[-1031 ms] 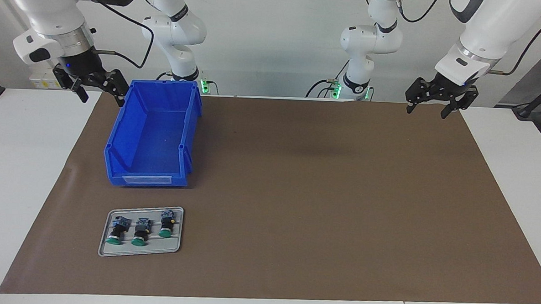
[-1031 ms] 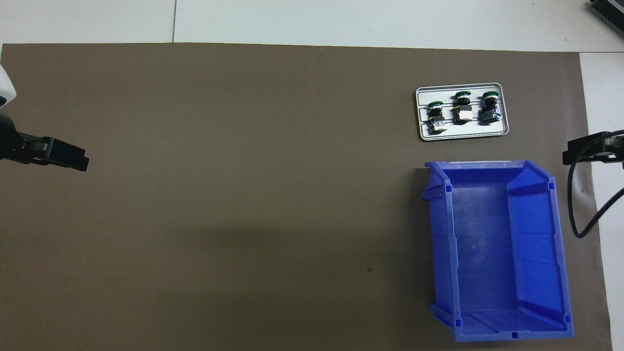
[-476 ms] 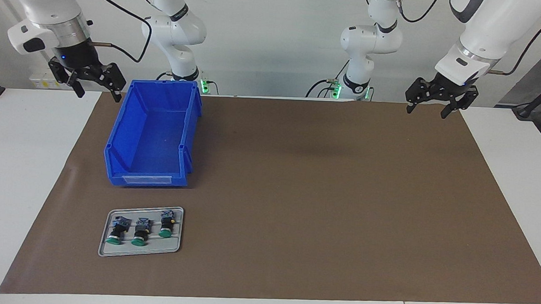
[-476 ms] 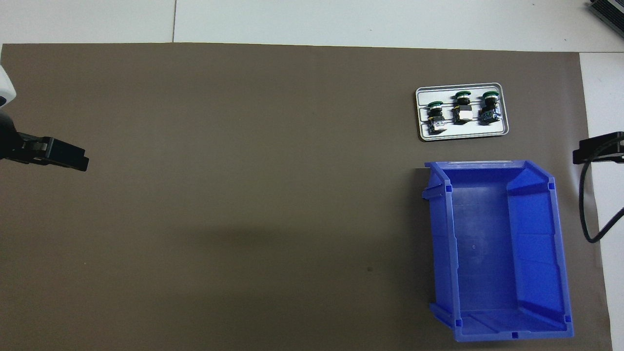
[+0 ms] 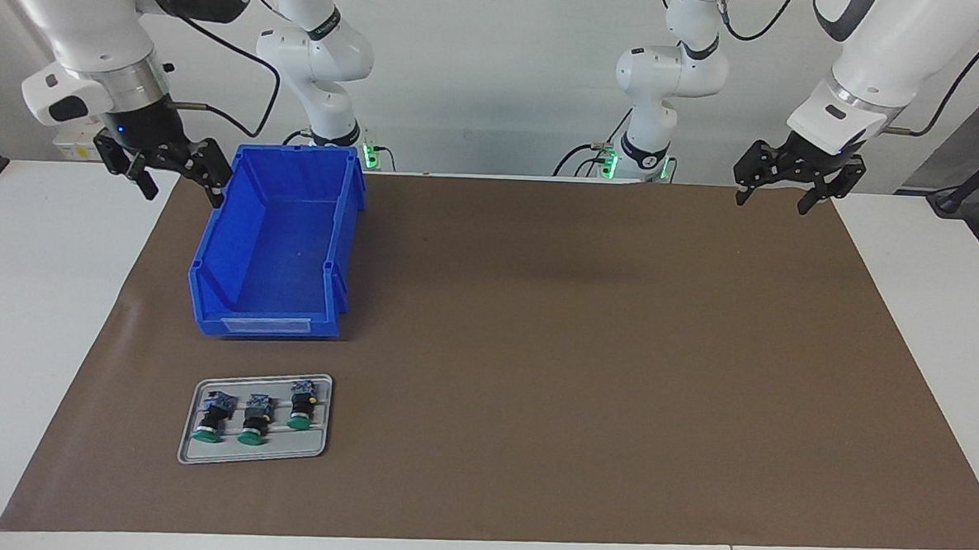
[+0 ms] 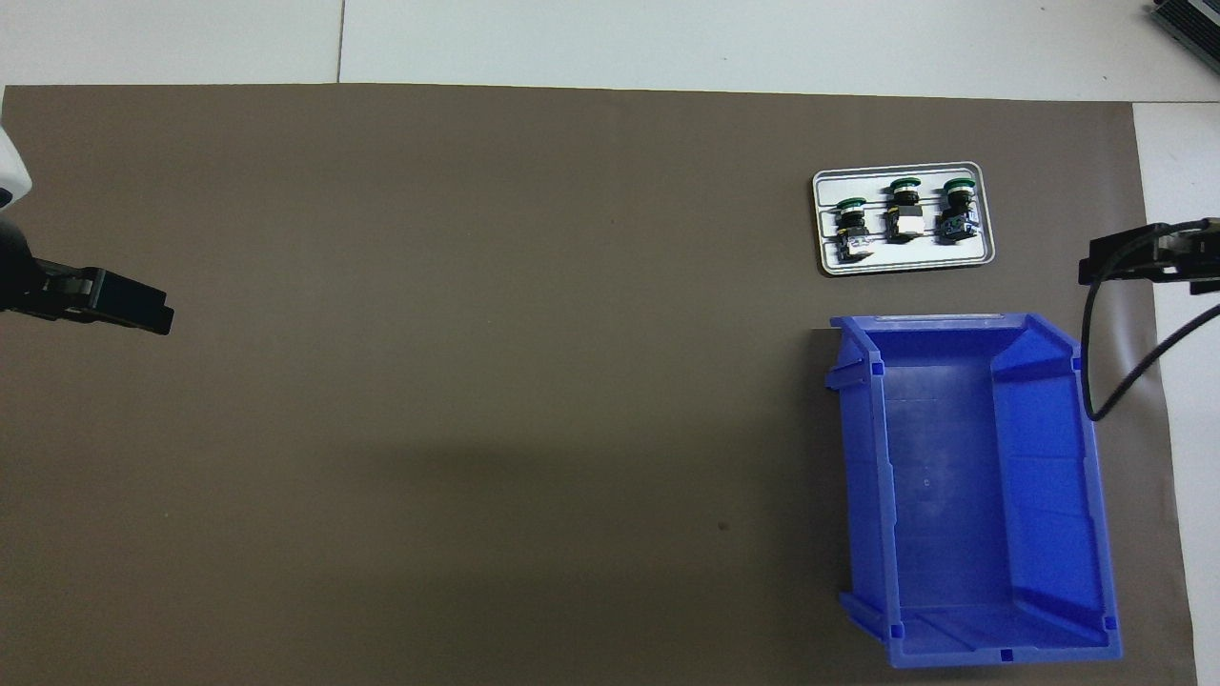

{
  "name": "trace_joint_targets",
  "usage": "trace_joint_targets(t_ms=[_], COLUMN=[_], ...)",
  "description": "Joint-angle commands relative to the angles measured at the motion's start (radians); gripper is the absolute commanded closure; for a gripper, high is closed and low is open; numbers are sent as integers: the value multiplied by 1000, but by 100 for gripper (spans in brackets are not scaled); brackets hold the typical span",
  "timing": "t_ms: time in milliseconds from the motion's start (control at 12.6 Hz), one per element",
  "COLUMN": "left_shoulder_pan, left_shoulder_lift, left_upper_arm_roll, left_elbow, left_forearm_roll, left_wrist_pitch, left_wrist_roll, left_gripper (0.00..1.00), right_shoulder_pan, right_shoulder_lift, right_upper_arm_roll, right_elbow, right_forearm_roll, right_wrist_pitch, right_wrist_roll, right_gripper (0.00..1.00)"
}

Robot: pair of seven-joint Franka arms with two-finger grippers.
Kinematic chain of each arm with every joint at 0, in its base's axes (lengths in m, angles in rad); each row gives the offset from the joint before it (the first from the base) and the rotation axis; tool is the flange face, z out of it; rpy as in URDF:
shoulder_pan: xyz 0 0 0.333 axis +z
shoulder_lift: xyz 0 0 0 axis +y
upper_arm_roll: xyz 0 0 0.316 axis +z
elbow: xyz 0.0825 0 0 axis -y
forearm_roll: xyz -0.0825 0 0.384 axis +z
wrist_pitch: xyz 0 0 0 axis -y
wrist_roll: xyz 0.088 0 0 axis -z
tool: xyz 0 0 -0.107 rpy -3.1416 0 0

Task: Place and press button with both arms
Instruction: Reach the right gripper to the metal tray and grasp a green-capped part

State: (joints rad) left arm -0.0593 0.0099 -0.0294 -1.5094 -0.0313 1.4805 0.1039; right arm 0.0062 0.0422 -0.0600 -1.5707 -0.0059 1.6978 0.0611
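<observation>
Both grippers are hanging released and empty: the right gripper (image 5: 177, 175) by the blue bin (image 5: 276, 245), the left gripper (image 5: 776, 192) waiting over the mat's corner. It should be descending squarely onto one button (image 5: 300, 406) in the tray (image 5: 317, 448).

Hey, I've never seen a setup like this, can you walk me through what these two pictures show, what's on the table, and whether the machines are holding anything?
These are two large white jointed robot arms at a table covered by a brown mat.

One picture looks across the table at the robots; the other looks steeply down from above their end.

On the mat sits an empty blue plastic bin. Farther from the robots lies a small grey tray holding three green-capped push-button switches.

The right gripper hangs beside the bin, over the mat's edge. The left gripper waits over the mat's corner at the left arm's end. Both have open jaws and hold nothing.
</observation>
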Motion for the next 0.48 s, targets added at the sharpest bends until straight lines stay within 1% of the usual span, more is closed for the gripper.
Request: trace_joint_targets(t_ms=[0, 238, 396], left_shoulder_pan=[10, 10, 10], left_shoulder_lift=[-24, -24, -24], left_upper_arm_roll=[-9, -7, -9], left_elbow=[-25, -23, -25], left_forearm_roll=[14, 16, 16], left_wrist_pitch=[-2, -2, -2], left_wrist_roll=[-10, -10, -10], left_gripper=[0, 0, 0], right_shoulder_pan=[-3, 12, 15], right_shoulder_lift=[134, 318, 437], right_upper_arm_roll=[9, 8, 9], right_elbow=[11, 18, 20], right_forearm_roll=[38, 24, 26], right_wrist_pitch=[170, 441, 584], right_wrist_roll=[23, 25, 41], right_gripper=[0, 0, 0])
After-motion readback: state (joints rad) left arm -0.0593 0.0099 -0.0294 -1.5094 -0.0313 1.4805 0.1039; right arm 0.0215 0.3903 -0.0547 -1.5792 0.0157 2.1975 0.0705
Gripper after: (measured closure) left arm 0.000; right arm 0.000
